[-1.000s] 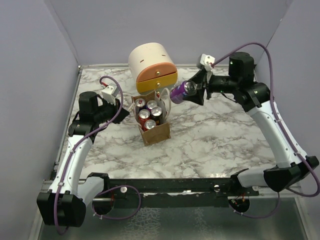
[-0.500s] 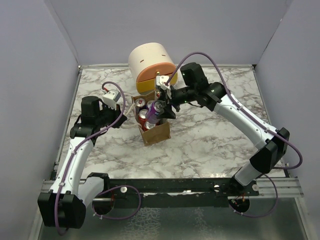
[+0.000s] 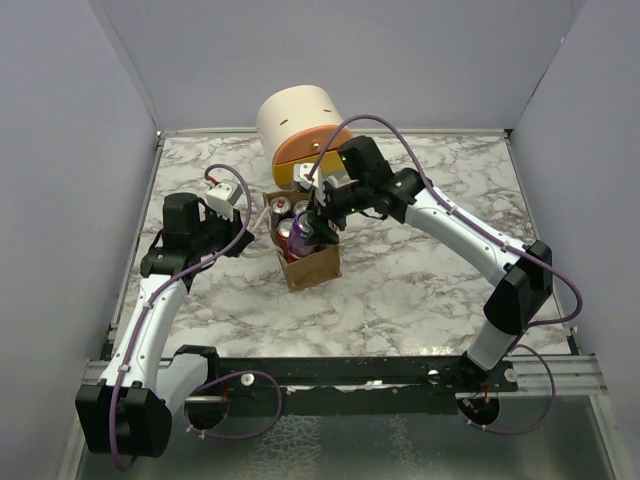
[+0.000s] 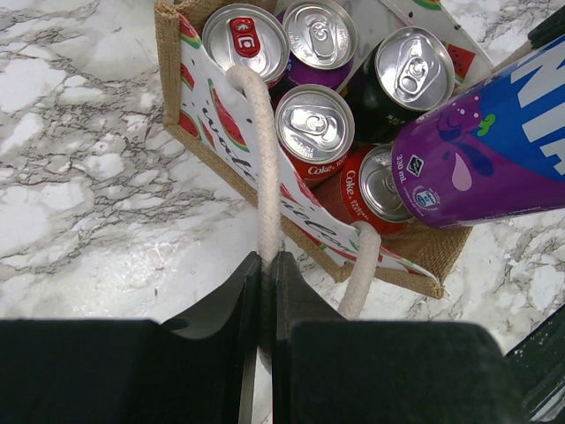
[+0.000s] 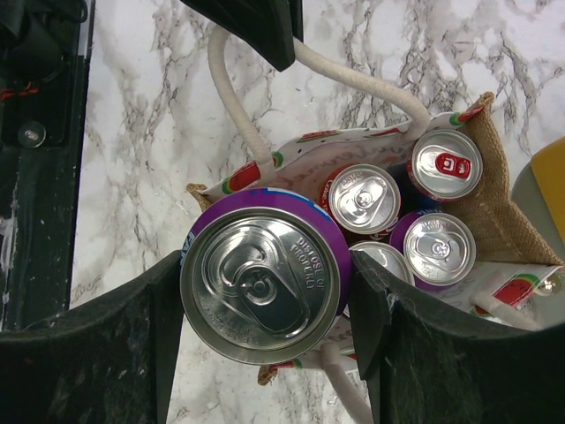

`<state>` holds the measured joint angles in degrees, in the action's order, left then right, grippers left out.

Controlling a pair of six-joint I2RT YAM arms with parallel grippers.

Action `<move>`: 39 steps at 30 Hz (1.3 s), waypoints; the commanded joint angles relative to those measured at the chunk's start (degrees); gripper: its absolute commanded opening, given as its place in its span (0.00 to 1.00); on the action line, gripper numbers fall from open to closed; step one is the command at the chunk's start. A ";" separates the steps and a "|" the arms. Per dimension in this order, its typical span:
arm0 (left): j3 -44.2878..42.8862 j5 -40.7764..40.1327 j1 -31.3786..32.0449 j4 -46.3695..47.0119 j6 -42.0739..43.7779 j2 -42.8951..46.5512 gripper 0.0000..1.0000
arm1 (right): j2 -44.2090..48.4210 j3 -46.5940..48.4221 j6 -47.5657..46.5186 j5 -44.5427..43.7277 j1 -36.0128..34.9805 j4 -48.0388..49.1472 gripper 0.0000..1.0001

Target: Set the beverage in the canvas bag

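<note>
Canvas bag (image 3: 312, 268) holds five cans (image 4: 315, 132); right pincer (image 5: 267, 265) holds purple can (image 4: 494, 141).

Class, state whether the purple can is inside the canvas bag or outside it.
Outside: the right pincer grips the purple can, tilted, above the canvas bag's open top and the cans standing inside.

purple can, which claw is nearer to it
Right. The right claw grips the purple can over the bag. The left claw sits beside the bag, clear of the can, pinching its handle.
</note>
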<state>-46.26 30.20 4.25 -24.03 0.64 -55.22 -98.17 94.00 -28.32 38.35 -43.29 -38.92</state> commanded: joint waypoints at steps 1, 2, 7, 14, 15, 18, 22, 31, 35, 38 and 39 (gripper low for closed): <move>0.83 0.91 0.22 1.13 0.83 1.05 0.00 | 0.11 0.54 0.61 -0.13 -0.99 4.21 0.18; 0.85 0.92 0.18 1.15 0.85 0.99 0.00 | -0.03 0.53 0.41 -0.22 -1.05 3.79 0.18; 0.94 0.92 0.23 1.30 1.01 1.06 0.00 | 0.20 0.13 -1.12 1.10 -1.18 0.64 0.17; 1.52 0.82 0.23 1.95 1.22 1.09 0.00 | 1.58 1.25 -1.12 -0.83 -1.18 -4.34 0.17; 1.60 0.91 0.23 2.01 1.20 0.96 0.00 | 1.69 1.31 -1.13 -1.47 -1.16 -5.09 0.17; 1.65 1.25 0.23 2.37 0.92 0.41 0.00 | 2.91 0.11 -1.19 -4.98 -1.18 -5.67 0.16; 1.97 1.84 0.23 3.30 0.33 0.35 0.00 | 3.89 -1.22 -1.56 -9.86 -1.18 -6.42 0.15; 2.46 1.97 0.23 3.86 0.33 0.46 0.00 | 1.36 4.65 -0.88 -13.93 -1.18 -11.63 0.15; 2.49 1.97 0.23 3.84 0.32 0.55 0.00 | 0.15 7.92 -0.80 -15.61 -1.18 -14.13 0.14; 2.45 2.07 0.21 3.86 0.33 0.58 0.00 | -0.43 9.54 -0.48 -17.26 -1.16 -15.43 0.14; 2.49 2.14 0.23 3.84 0.29 0.53 0.00 | -0.73 9.88 -0.39 -17.77 -1.18 -15.81 0.14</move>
<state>-44.21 30.61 4.25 -21.41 0.97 -55.18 -98.21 99.83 -29.17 24.21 -44.21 -53.04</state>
